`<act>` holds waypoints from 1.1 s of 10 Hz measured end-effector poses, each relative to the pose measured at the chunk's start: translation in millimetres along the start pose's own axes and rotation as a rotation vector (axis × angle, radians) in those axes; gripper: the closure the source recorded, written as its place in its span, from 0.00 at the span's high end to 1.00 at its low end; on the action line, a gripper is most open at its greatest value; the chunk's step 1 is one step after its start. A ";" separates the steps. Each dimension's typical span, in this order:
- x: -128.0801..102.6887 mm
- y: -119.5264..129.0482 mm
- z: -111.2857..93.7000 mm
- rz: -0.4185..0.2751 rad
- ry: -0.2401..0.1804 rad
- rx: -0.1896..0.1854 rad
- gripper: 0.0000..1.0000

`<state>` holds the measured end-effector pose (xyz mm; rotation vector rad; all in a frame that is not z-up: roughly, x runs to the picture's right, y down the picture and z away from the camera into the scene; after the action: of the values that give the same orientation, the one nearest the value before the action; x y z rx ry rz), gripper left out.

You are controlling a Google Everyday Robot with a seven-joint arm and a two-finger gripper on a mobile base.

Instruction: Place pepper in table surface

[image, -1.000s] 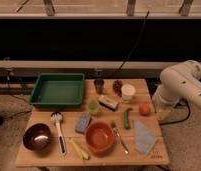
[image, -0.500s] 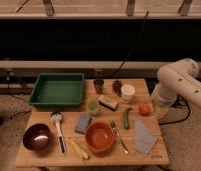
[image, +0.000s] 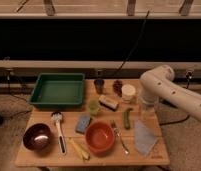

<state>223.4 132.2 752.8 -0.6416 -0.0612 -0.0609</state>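
The pepper, small, slim and dark green, lies flat on the table surface, a light-brown wooden top, right of centre. It sits between an orange bowl and a grey cloth. My white arm reaches in from the right, and its gripper hangs over the table's right side. The gripper is just right of the pepper and a little behind it, apart from it. The round orange-red fruit is hidden behind the arm.
A green tray stands at the back left. A pale green cup, dark cup, white cup, sponge, blue sponge, fork, brush and dark bowl crowd the top.
My arm has moved left and down over the table's right edge and now covers the orange-red fruit. The pepper has not moved.
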 end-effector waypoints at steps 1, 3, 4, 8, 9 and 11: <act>-7.3 -1.2 5.5 -0.027 -0.030 0.010 0.65; -19.1 -4.8 18.6 -0.087 -0.084 0.027 0.65; -22.0 -6.9 27.8 -0.117 -0.108 0.034 0.65; -36.3 -18.2 52.6 -0.267 -0.178 0.064 0.65; -38.7 -20.0 55.9 -0.298 -0.188 0.071 0.65; -45.3 -23.4 65.3 -0.393 -0.195 0.080 0.65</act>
<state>174.0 154.3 815.6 -0.5473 -0.3761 -0.3735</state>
